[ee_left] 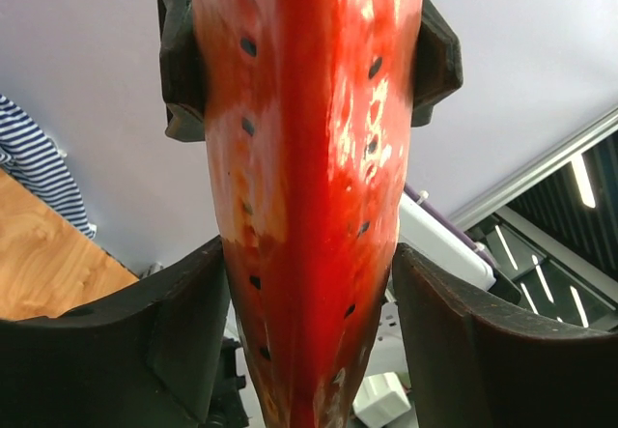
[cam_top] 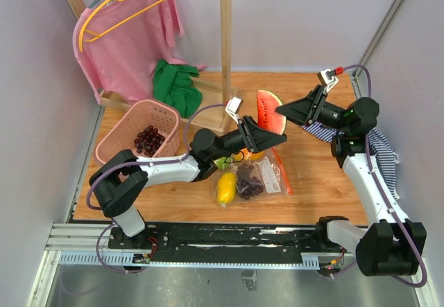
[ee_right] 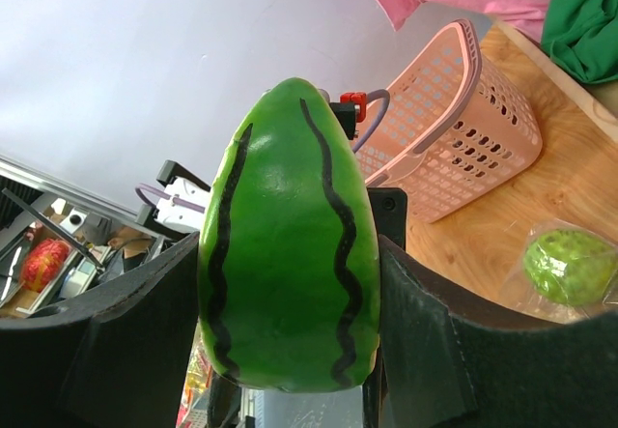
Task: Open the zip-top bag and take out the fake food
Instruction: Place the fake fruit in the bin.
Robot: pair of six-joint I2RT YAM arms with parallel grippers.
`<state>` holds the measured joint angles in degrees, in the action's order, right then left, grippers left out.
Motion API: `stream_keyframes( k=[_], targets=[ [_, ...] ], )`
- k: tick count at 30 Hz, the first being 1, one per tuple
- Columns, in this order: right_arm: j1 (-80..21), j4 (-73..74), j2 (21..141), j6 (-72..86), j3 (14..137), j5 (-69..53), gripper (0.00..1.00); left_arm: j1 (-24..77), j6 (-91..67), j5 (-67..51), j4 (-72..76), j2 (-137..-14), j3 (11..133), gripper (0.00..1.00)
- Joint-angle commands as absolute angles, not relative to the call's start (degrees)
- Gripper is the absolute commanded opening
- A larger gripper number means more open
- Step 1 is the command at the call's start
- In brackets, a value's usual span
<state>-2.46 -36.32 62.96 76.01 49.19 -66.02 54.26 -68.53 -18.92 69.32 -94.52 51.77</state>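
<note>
The zip-top bag (cam_top: 267, 175) is lying on the bench toward its near edge, with a yellow fruit (cam_top: 225, 187) and a grape bunch (cam_top: 248, 182) in it. Above it, the left gripper (cam_top: 279, 138) is flanking the watermelon slice (cam_top: 268, 109) with jaws part open; whether it is gripping I cannot tell. Farther back, the right gripper (cam_top: 288, 109) is clamping the slice, its jaws standing wide around the rind

Left arm (cam_top: 166, 170) and right arm (cam_top: 368, 175): white tubular links, black joints and bases. Black wedge-shaped fingers (ee_left: 145, 351). At two o'clock in the top view, a purple-grey cable (cam_top: 366, 78) curves from a small red cap (cam_top: 339, 69)
</note>
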Motion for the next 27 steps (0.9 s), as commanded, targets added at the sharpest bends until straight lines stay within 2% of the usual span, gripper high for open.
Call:
stream_keyframes(
  k=[1, 6, 10, 16, 21, 22, 23, 27],
  targets=[
    [-3.3, -35.5, 61.8, 72.4, 49.4, -66.2, 0.03, 54.9, -69.0, -19.6, 72.8, -94.4, 53.7, 0.66],
    [-3.3, -34.0, 61.3, 70.4, 49.8, -66.7, 0.04, 54.8, -69.0, -19.7, 73.1, -94.4, 53.6, 0.55],
    [-3.3, -32.8, 61.1, 68.8, 50.0, -67.2, 0.10, 54.5, -68.4, -20.5, 73.3, -94.4, 53.5, 0.34],
    [-3.3, -30.0, 61.0, 66.1, 51.6, -68.1, 0.51, 53.9, -66.1, -22.3, 74.0, -94.0, 52.3, 0.13],
    [-3.3, -29.6, 61.4, 64.5, 52.8, -69.1, 0.86, 53.7, -63.4, -23.2, 74.0, -92.9, 50.7, 0.07],
    [-3.3, -29.5, 61.3, 64.3, 52.9, -69.1, 0.96, 53.7, -62.9, -23.2, 74.0, -92.5, 50.1, 0.07],
    [-3.3, -29.3, 61.2, 63.8, 53.0, -69.0, 0.99, 53.6, -62.4, -23.2, 74.0, -92.1, 49.6, 0.06],
    [-3.3, -25.9, 61.2, 60.7, 53.5, -69.2, 0.98, 53.1, -61.0, -22.9, 74.1, -90.4, 47.0, 0.05]
  ],
)
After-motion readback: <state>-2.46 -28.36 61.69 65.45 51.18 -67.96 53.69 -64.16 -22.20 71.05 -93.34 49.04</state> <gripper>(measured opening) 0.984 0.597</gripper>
